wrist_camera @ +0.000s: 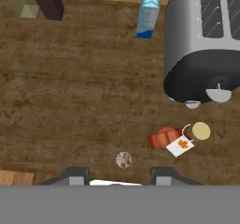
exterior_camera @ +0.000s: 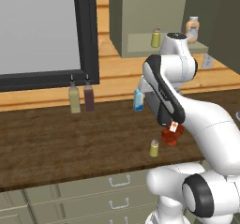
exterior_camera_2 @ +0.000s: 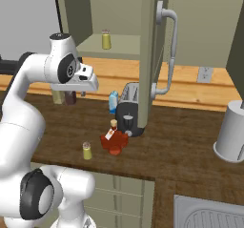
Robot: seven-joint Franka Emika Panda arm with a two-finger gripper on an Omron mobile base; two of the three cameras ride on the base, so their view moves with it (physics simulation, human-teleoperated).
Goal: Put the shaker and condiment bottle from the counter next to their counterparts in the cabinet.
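Note:
On the dark wood counter (exterior_camera: pixel 56 143) a small yellow-green shaker (exterior_camera: pixel 154 148) (exterior_camera_2: pixel 86 150) stands near the front edge. The squat red-brown condiment bottle (exterior_camera_2: pixel 114 140) with tan stopper and white tag stands upright just right of it, partly behind my arm in the left base view (exterior_camera: pixel 171 136). My gripper (exterior_camera_2: pixel 85 92) hangs high above both, pointing straight down, open and holding nothing. In the hand view the shaker's cap (wrist_camera: pixel 123 160) lies just above the gripper (wrist_camera: pixel 119 175) and the bottle (wrist_camera: pixel 173 138) to the right. The olive cabinet (exterior_camera: pixel 140 12) holds a matching shaker (exterior_camera: pixel 156 38) (exterior_camera_2: pixel 106 39) and a peach bottle (exterior_camera: pixel 191 29).
A dark toaster (exterior_camera_2: pixel 129 110) (wrist_camera: pixel 206 45) stands right behind the condiment bottle, with a blue-white carton (exterior_camera: pixel 138 100) (wrist_camera: pixel 148 12) beside it. Two tall slim bottles (exterior_camera: pixel 74 99) stand at the back left. The open cabinet door (exterior_camera_2: pixel 152 55) hangs above the toaster. A paper towel roll on a holder stands far right.

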